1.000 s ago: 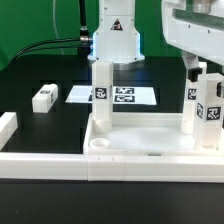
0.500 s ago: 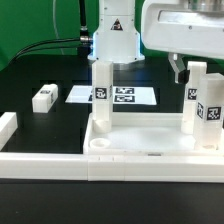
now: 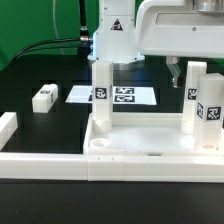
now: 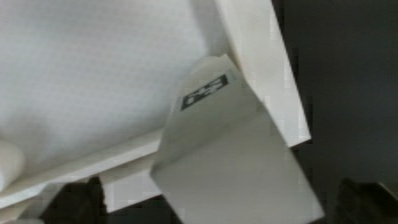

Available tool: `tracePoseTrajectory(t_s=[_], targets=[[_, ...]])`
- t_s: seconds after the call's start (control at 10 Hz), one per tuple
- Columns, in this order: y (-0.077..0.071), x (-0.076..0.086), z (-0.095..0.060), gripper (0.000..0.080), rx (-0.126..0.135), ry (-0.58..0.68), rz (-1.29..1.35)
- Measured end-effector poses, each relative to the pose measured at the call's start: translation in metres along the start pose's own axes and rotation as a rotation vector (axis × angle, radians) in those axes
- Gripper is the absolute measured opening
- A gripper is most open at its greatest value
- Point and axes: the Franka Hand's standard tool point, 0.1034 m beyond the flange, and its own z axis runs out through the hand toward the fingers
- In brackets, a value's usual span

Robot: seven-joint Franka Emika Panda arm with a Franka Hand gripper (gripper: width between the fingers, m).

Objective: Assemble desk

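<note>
The white desk top [image 3: 140,148] lies with its rim up at the front. Three tagged white legs stand in its corner sockets: one on the exterior view's left [image 3: 101,90], two on its right [image 3: 192,95] [image 3: 211,110]. A fourth leg [image 3: 43,97] lies loose on the black table. My gripper [image 3: 186,68] hangs open and empty at the top of the near right leg, one finger [image 3: 173,69] showing beside it. In the wrist view that leg [image 4: 231,150] fills the space between my dark fingers [image 4: 71,205], not touched, over the desk top [image 4: 89,70].
The marker board [image 3: 120,96] lies behind the desk top. A low white border wall runs along the front [image 3: 50,166] and a short piece [image 3: 7,125] stands at the exterior view's left. The arm's base [image 3: 115,40] is at the back.
My gripper has opened wider around the near right leg. The leg stays standing in its socket.
</note>
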Motion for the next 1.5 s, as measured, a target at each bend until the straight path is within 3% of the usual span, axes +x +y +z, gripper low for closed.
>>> tracePoseTrajectory(t_s=[0.6, 0.7, 0.8, 0.9, 1.4, 1.5], targets=[[-0.0006, -0.0012, 0.0012, 0.0625, 0.001, 0.002, -0.261], [-0.0005, -0.0011, 0.0012, 0.0453, 0.001, 0.002, -0.261], [-0.0007, -0.0011, 0.0012, 0.0453, 0.002, 0.002, -0.249], [-0.0005, -0.001, 0.0012, 0.0286, 0.002, 0.002, -0.236], [-0.0001, -0.001, 0.0018, 0.0288, 0.003, 0.001, 0.039], [0.0025, 0.0002, 0.0021, 0.0288, 0.018, -0.005, 0.176]])
